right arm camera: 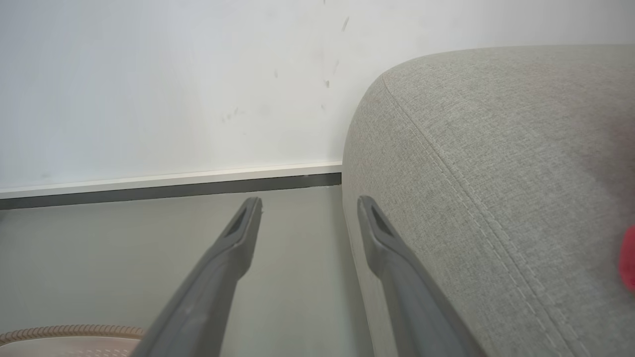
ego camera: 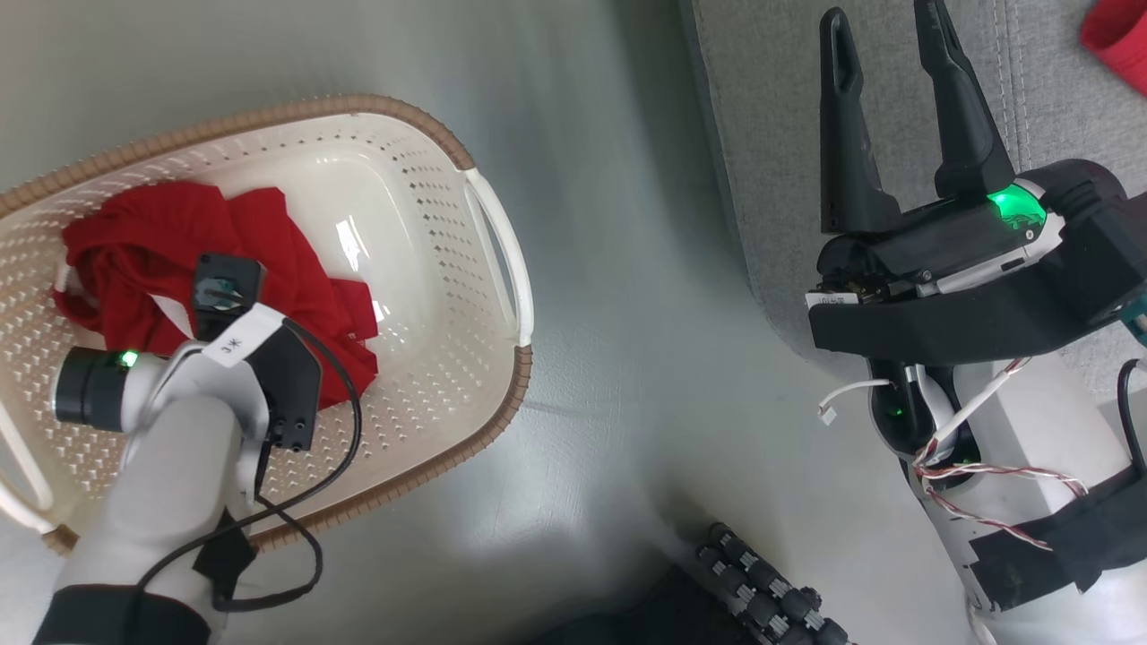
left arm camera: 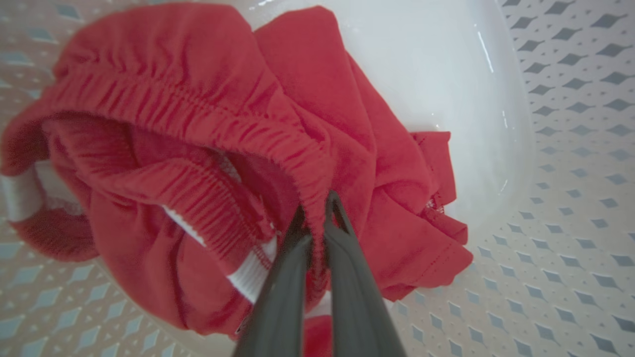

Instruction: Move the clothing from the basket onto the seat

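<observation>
Left gripper clamped on clothing waistband in basket, bite seemingly shallow: lift slowly, clear the rim, then swing to seat; right gripper apart, idle

The clothing lies in the basket on the floor. The sofa stands right of it, bearing another garment.

Home, likely a living room: grey fabric sofa just right of the right gripper, laundry basket on bare floor, white wall with skirting board ahead of it.
</observation>
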`<state>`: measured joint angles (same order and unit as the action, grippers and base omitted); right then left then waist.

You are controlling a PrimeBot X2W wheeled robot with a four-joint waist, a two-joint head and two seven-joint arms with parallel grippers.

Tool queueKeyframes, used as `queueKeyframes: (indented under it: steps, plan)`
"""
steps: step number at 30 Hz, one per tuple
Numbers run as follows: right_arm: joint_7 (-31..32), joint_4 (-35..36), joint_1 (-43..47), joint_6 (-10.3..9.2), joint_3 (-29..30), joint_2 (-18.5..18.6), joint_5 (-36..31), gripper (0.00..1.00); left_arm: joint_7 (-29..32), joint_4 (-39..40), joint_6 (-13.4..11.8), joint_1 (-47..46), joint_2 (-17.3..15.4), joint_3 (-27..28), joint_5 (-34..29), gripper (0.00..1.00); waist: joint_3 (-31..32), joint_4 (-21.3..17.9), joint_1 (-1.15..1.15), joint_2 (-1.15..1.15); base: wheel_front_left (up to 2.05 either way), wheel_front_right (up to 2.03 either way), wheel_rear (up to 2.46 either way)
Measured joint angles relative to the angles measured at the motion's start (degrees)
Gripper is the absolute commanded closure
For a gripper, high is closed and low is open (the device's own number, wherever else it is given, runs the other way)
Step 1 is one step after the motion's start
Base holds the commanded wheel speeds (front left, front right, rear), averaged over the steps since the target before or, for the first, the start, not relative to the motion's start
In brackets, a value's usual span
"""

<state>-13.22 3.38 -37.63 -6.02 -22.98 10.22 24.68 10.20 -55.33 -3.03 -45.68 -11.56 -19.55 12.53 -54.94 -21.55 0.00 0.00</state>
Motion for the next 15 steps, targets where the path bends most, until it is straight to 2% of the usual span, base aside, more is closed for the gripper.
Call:
queueKeyframes:
  steps: [6, 15]
  plan:
    - [-0.47, -1.38, -0.51, 0.49, 0.09, 0.16, -0.40, 0.00, -1.74, -1.58, 0.16, -0.03, 1.74, 0.16, 0.69, 1.00, 1.51, 0.89, 0.00, -0.01, 0.00, 0.00, 0.00]
    - [-0.49, -4.54, -0.60, 1.51, -0.31, 1.40, -1.68, 0.00, -6.60, -2.22, 2.10, 0.14, 4.95, 1.09, 2.59, 1.00, 5.29, 3.31, 0.00, -0.01, 0.00, 0.00, 0.00]
